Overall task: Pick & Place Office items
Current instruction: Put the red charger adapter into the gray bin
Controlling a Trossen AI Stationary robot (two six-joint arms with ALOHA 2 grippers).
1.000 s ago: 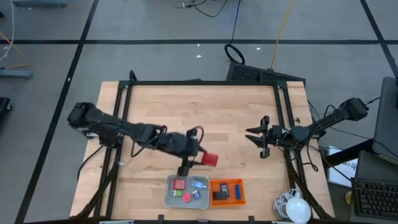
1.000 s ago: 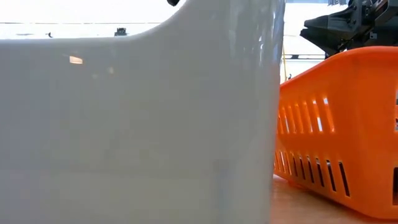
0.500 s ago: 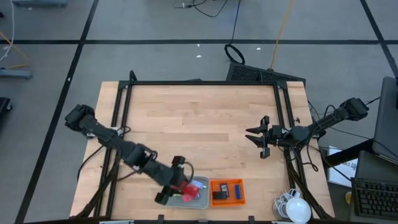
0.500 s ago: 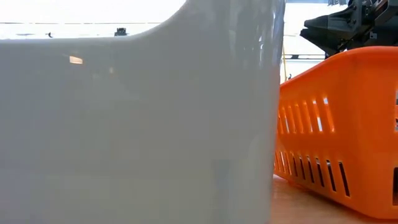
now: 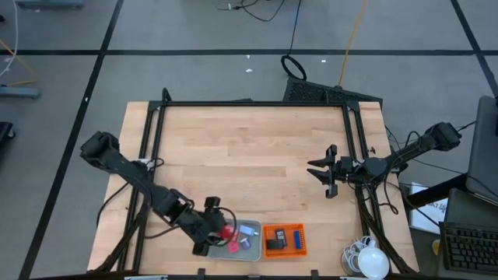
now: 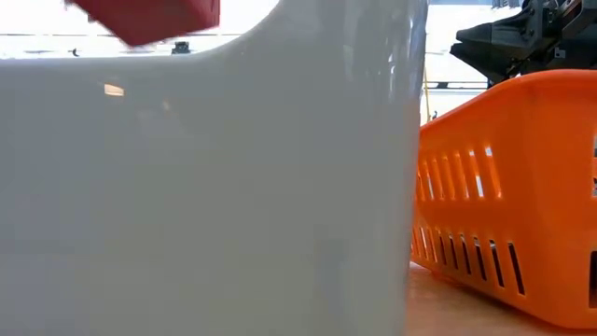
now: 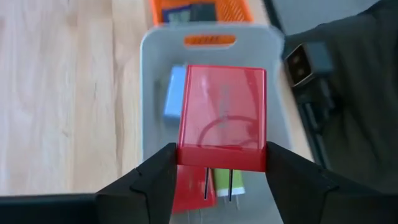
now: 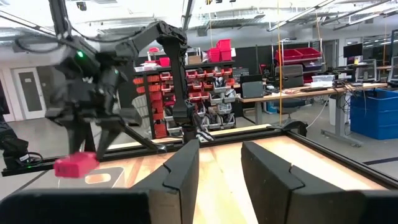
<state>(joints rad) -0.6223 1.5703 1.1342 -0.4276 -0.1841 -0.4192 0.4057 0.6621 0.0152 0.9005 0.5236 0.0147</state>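
Observation:
My left gripper [image 5: 219, 232] is shut on a red block [image 7: 222, 118] and hangs over the grey tray [image 5: 257, 252] at the table's near edge. The block also shows in the low view [image 6: 149, 14], above the tray wall [image 6: 233, 205]. In the tray lie a blue piece [image 7: 175, 93], a green piece [image 7: 225, 184] and another red piece [image 7: 191, 194]. The orange mesh basket [image 5: 285, 239], to the tray's right, holds a black piece [image 5: 274, 244] and a blue one [image 5: 296, 238]. My right gripper [image 5: 327, 173] waits open over the table's right side. My left gripper pinches the red block between its two fingers [image 7: 155, 180] at the block's end nearest the wrist [image 7: 222, 159]. The fingers come from the table's left, slanting down. The block is lifted clear above the tray and sticks out forward from the fingers.
A black metal frame [image 5: 249, 103] runs around the table. A white lamp-like thing and cables [image 5: 367, 258] lie at the near right corner. Bare wood [image 5: 249, 155] takes up the middle and far part of the table.
My left gripper has carried the red block from the table's middle toward the near edge and down, to a place over the grey tray. It has stayed shut on the block. The block has come into the low view from above.

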